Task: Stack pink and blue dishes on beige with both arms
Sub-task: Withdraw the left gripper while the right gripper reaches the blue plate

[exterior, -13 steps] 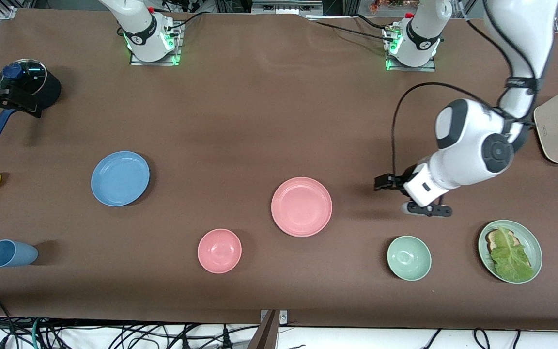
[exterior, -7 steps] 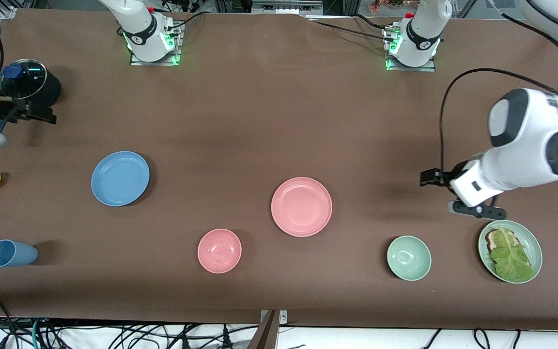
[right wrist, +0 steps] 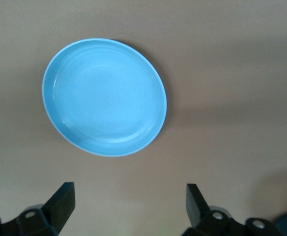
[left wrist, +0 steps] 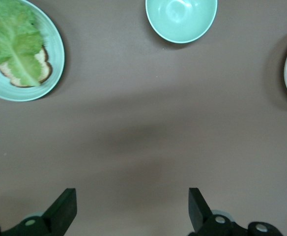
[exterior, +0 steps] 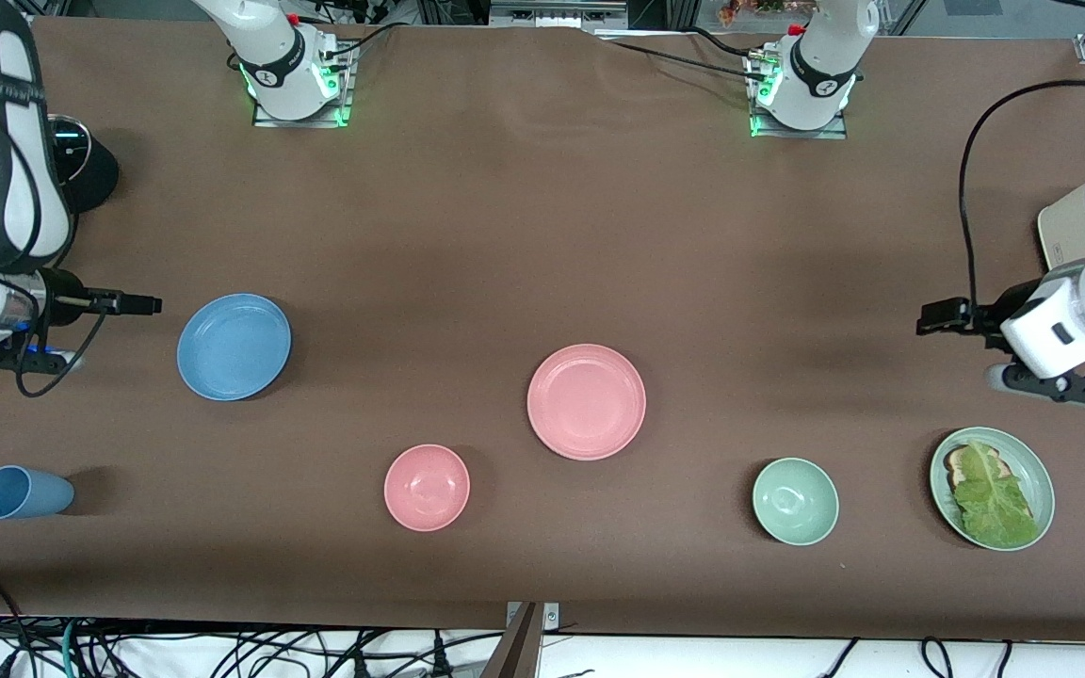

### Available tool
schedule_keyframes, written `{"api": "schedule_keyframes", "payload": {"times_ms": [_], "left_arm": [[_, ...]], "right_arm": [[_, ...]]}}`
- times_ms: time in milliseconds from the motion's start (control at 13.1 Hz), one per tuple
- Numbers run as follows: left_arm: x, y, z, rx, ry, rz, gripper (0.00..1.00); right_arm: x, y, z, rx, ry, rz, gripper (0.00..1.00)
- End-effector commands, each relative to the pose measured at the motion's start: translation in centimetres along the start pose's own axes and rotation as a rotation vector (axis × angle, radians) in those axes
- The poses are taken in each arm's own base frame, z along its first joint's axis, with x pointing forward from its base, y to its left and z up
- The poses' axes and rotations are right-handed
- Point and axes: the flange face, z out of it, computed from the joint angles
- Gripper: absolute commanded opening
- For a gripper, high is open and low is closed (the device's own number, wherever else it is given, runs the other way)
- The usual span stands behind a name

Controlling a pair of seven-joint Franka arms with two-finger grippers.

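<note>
I have swung my left gripper (exterior: 962, 341) back toward the toaster's (exterior: 1065, 224) end and my right gripper (exterior: 100, 330) beside the blue plate (exterior: 234, 346), both open and empty, the pink plate (exterior: 586, 401) mid-table unstacked, no beige plate visible.

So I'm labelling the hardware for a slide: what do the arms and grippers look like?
Both arms are glossy white with black joint bands. Their round bases are lit green at the foot. The left gripper and right gripper have thin black fingers, and a looping black cable trails from each wrist.
</note>
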Motion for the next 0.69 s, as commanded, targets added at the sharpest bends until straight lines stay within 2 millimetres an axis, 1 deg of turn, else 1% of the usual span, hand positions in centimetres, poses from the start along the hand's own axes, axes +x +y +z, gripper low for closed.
{"api": "schedule_keyframes", "payload": {"times_ms": [0, 76, 152, 228, 305, 381, 457, 533, 609], "left_arm": [[-2.2, 1.2, -3.6, 0.078, 0.019, -0.004, 1.0], [-3.0, 1.6, -5.2, 0.088, 0.046, -0.004, 1.0], [-3.8, 1.8, -6.6, 0.09, 0.07, -0.009, 1.0], [-4.8, 2.1, -7.9, 0.096, 0.079, -0.012, 1.0], [-5.9, 2.9, -8.8, 0.104, 0.062, -0.011, 1.0], [-6.9, 3.7, -9.2, 0.112, 0.03, -0.01, 1.0], [-7.5, 4.6, -9.4, 0.117, 0.014, 0.0, 1.0], [-7.9, 5.9, -10.1, 0.129, 0.029, 0.016, 1.0], [-7.8, 5.8, -10.2, 0.113, 0.034, -0.011, 1.0]], "right_arm": [[1.6, 4.7, 3.7, 0.109, 0.017, -0.036, 1.0], [1.9, 6.1, 4.9, 0.152, 0.027, -0.045, 1.0], [2.4, 6.7, 6.1, 0.193, 0.026, -0.046, 0.99], [2.9, 6.8, 7.3, 0.218, 0.026, -0.037, 0.99], [3.5, 7.0, 8.5, 0.226, 0.041, -0.021, 0.99], [3.9, 7.0, 9.6, 0.246, 0.044, -0.006, 0.99], [4.2, 6.8, 10.5, 0.28, 0.041, 0.011, 0.98], [4.5, 6.8, 11.6, 0.295, 0.034, 0.021, 0.97], [4.8, 7.0, 12.6, 0.291, 0.036, 0.029, 0.96]]}}
